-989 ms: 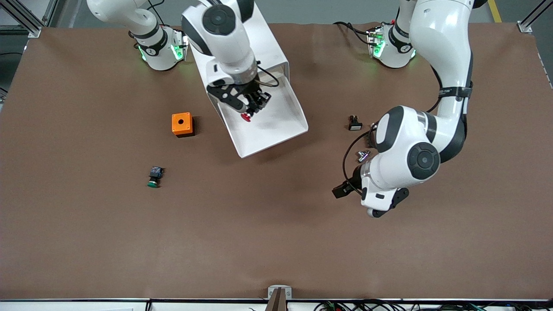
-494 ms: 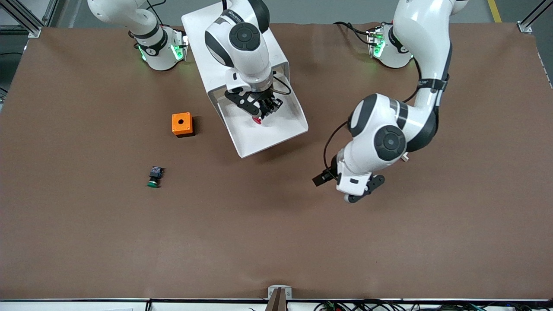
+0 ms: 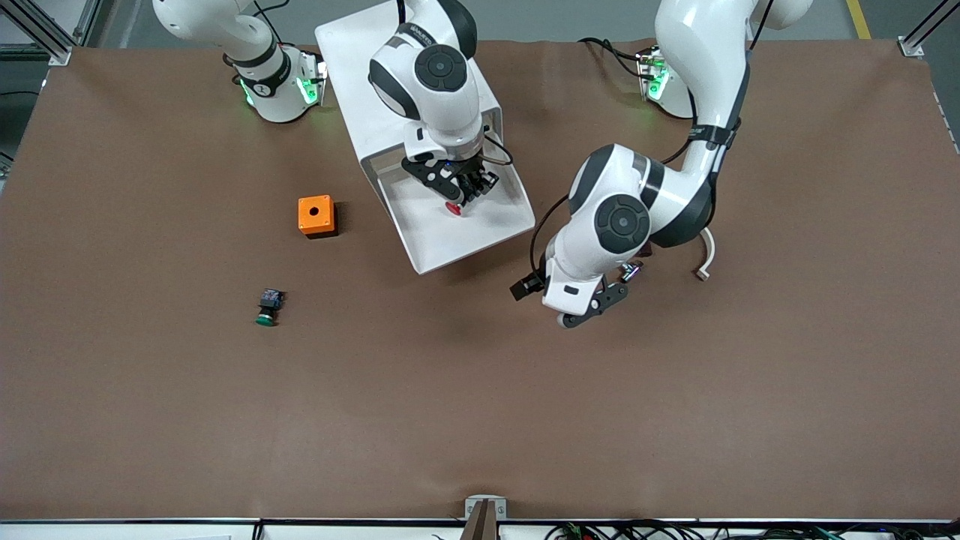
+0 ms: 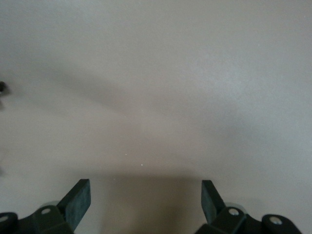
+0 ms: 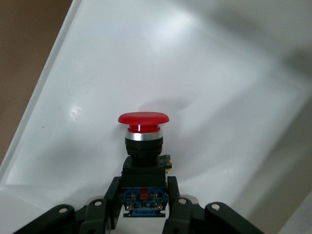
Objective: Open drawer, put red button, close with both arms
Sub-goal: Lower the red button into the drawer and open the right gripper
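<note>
The table [image 3: 150, 420] carries the white cabinet [image 3: 352, 82] at the end where my bases stand. Its drawer [image 3: 480, 225] is pulled out toward the front camera and stands open.

My left arm has swung in over the last second: the left gripper [image 3: 581, 300] was over bare table toward its own end and is now over bare table just beside the drawer's front corner. Its fingers [image 4: 78, 202] are spread apart with nothing between them. I judge this to be staging for the two-arm close.

My right arm has carried its load further into the drawer. The right gripper [image 3: 457, 196] now hangs low over the drawer floor, near the middle, clamped on the black body of the red button [image 5: 143, 118]. The cap points out ahead of the fingertips. I cannot tell whether the button touches the floor yet.

Judgement: opening is done and placement is at the release point. Next, part the right fingers, withdraw clear, then push the drawer front with both arms.

The orange box [image 3: 316, 216] and the green-capped button [image 3: 268, 307] lie apart on the table, not involved.
</note>
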Action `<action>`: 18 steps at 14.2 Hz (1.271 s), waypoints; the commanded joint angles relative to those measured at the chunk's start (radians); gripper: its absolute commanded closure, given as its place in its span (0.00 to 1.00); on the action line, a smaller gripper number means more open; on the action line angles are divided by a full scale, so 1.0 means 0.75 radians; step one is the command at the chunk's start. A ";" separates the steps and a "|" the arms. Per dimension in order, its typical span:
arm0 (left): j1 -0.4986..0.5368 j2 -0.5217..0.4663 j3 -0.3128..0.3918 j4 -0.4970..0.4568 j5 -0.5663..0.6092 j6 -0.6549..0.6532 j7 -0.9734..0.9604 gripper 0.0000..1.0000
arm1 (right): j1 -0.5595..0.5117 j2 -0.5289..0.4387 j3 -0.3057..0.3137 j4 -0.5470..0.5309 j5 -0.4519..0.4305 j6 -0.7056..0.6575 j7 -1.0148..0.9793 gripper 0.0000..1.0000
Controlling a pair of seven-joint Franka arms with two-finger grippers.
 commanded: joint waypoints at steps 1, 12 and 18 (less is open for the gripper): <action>-0.053 -0.098 0.012 -0.173 0.021 0.145 -0.026 0.00 | 0.017 0.028 -0.014 0.029 -0.020 0.000 0.060 1.00; -0.156 -0.078 0.010 -0.185 0.123 0.152 -0.128 0.00 | -0.093 0.028 -0.021 0.407 -0.131 -0.441 -0.427 0.00; -0.239 -0.049 0.008 -0.179 0.187 0.152 -0.171 0.00 | -0.306 -0.082 -0.023 0.432 -0.188 -0.599 -1.062 0.00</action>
